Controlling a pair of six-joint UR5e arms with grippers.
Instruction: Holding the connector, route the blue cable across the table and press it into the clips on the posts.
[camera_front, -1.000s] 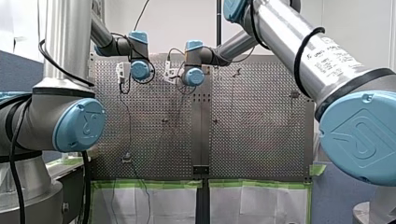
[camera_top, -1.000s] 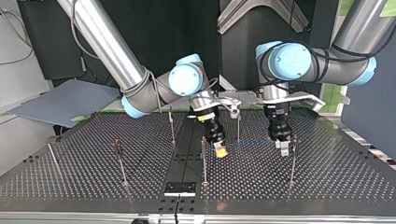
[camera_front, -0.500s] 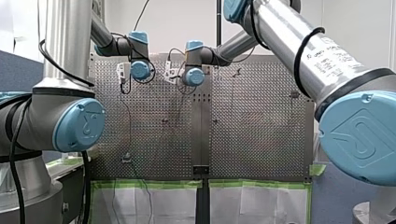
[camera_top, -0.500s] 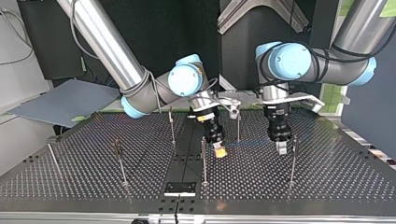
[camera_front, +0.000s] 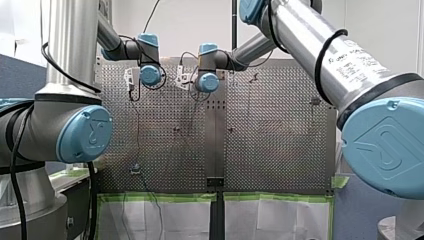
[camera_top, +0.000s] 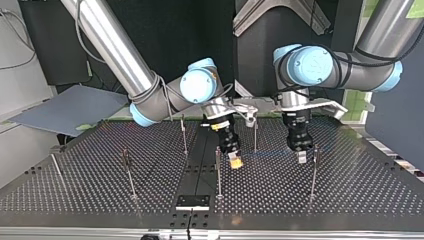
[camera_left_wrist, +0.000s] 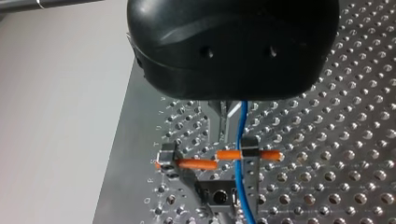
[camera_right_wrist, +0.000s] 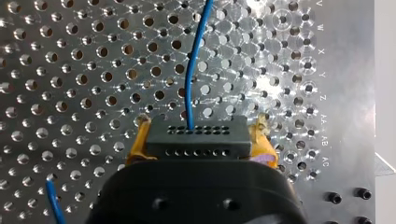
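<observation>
Blue cable (camera_right_wrist: 191, 70) comes out of the perforated face of a black connector (camera_right_wrist: 196, 140). My right gripper (camera_right_wrist: 198, 135) is clenched on that connector, with one yellow pad (camera_right_wrist: 138, 140) against each end of its body. In the right wrist view the connector sits well above the tabletop (camera_right_wrist: 70, 70), just beside the smooth unperforated strip (camera_right_wrist: 355, 93). A second short stretch of blue cable shows beside the gripper body.

In the top view the right gripper points down at about mid-tabletop, next to a thin post (camera_top: 218, 172) at the strip's edge. My left gripper (camera_top: 301, 157) also points down. It is well apart from the right one on the same side of that post and just beside another post (camera_top: 313, 172). A faint blue line runs roughly level between the two grippers.

In the left wrist view the cable drops from under the black gripper body. It crosses an orange rod (camera_left_wrist: 196, 163) and runs along the edge of a metal clip (camera_left_wrist: 250, 154). The rod lies crosswise through the clip. I can't tell whether the cable is seated in the clip or only lying against it. I also can't tell whether the left gripper is clamped on the cable or released, since the body hides the contact.

Other posts stand nearer the tabletop's side edge, all upright.
</observation>
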